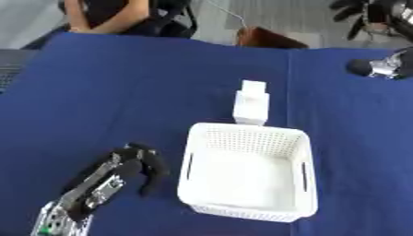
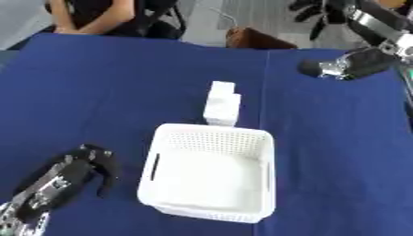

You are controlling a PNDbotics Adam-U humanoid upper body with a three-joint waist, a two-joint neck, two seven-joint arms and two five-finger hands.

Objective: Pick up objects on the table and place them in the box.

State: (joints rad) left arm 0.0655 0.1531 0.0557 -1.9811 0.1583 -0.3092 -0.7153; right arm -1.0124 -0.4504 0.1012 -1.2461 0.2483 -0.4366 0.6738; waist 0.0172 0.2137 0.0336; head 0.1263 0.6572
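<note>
One white blocky object touches basket's (image 1: 246, 213) far rim.

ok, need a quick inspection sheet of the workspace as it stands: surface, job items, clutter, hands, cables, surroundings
Surface: blue cloth-covered table, two cloths meeting at a seam right of centre.
Job's things: white perforated plastic basket, looks empty; white blocky object on the cloth just beyond the basket's far rim, contact unclear.
Clutter: nothing seen.
Hands: left hand at lower left beside the basket, fingers curled, holding nothing; right hand at upper right over the table's far side, finger state unclear.
Cables: nothing seen on the table.
Surroundings: seated person behind the far edge, upper left; brown object on the floor beyond the table.
</note>
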